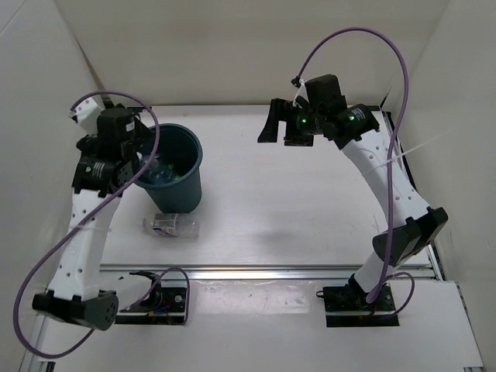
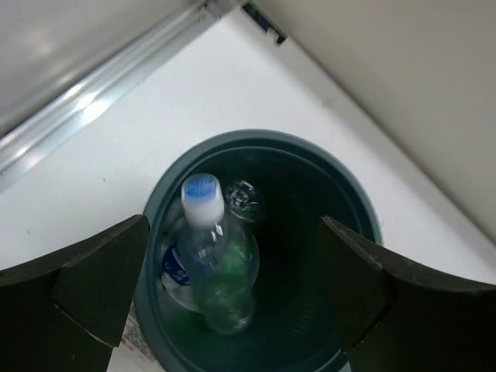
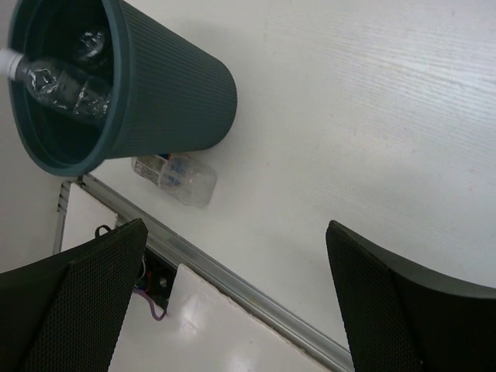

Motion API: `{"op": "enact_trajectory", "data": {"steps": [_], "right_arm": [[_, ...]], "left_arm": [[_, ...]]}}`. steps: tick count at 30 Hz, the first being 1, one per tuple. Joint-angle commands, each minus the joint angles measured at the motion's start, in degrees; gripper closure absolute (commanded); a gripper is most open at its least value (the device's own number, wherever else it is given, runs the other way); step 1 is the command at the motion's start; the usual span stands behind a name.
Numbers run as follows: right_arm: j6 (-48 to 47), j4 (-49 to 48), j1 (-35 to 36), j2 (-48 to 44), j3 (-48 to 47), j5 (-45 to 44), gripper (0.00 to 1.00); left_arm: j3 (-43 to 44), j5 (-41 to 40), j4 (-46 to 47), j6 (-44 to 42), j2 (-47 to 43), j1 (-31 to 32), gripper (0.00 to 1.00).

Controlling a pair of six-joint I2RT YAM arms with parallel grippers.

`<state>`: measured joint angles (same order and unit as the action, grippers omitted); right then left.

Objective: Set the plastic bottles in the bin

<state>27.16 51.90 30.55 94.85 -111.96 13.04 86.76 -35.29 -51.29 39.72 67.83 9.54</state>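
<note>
The dark teal bin stands at the back left of the table. My left gripper hangs over its mouth, and in the left wrist view it is open. Below it, inside the bin, a clear bottle with a blue cap shows blurred, touching neither finger. It lies over something green and a blue-labelled bottle. Another clear bottle with a pale label lies on its side on the table just in front of the bin. My right gripper is open and empty, high at the back middle.
White walls close in the table on the left, back and right. A metal rail runs along the near edge, with both arm bases in front of it. The right arm arches along the right side.
</note>
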Motion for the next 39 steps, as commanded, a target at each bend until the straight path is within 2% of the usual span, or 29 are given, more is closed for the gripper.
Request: {"op": "enact_trajectory", "data": {"steps": [1,3,4,5,6,7,10,11,12,13,14,16,22,30,39], "right_arm": [[-1.1,1.2,-1.3,-4.7,2.9,-0.6,0.00],[-1.1,1.2,-2.0,-5.6,5.1,-1.4,0.00],[-1.1,1.2,-2.0,-6.2,7.1,-1.4,0.00],[-0.4,1.2,-2.0,-6.3,7.9,-1.4,0.00],[-0.4,1.2,-2.6,-6.8,8.4,-1.4,0.00],[-0.4,0.7,-2.6,-6.8,8.9,-0.9,0.00],[-0.4,0.7,-2.6,-6.2,9.5,-0.4,0.00],[-0.4,0.7,-2.6,-6.2,9.5,0.2,0.00],[-0.4,0.7,-2.6,-5.6,9.5,0.2,0.00],[-0.4,0.7,-2.6,-5.0,8.9,0.8,0.00],[-0.4,0.7,-2.6,-5.0,8.9,0.8,0.00],[-0.4,0.7,-2.6,-4.0,8.3,2.4,0.00],[-0.9,0.7,-2.6,-4.0,8.3,3.0,0.00],[-2.5,0.7,-2.6,-5.2,10.7,2.5,0.00],[-3.0,0.0,-5.1,-8.0,15.0,3.8,0.00]], "left_arm": [[5.3,-9.9,0.3,-1.5,-10.2,1.0,0.00],[2.0,-7.5,-3.7,4.4,-17.5,1.0,0.00],[-0.4,-6.3,-5.9,13.8,-20.3,1.0,0.00],[-3.7,-2.4,-6.8,17.5,-25.8,1.0,0.00],[-9.8,-0.6,-10.1,21.8,-28.3,1.0,0.00],[-13.2,1.6,-12.0,30.9,-30.6,1.0,0.00],[-27.9,11.9,-16.6,45.3,-39.9,1.0,0.00],[-32.2,14.3,-15.7,51.1,-42.8,1.0,0.00],[-36.2,17.2,-14.7,53.7,-48.7,1.0,0.00],[-43.2,18.1,-13.7,56.2,-51.5,1.0,0.00],[-46.4,18.7,-10.4,58.6,-54.1,1.0,0.00],[-53.1,19.6,-10.4,61.9,-58.9,1.0,0.00],[-65.7,23.1,0.5,62.6,-59.7,1.0,0.00],[-70.5,23.1,12.3,54.9,-50.3,1.0,0.00],[-77.7,22.5,20.1,54.9,-44.8,0.4,0.00]]}}
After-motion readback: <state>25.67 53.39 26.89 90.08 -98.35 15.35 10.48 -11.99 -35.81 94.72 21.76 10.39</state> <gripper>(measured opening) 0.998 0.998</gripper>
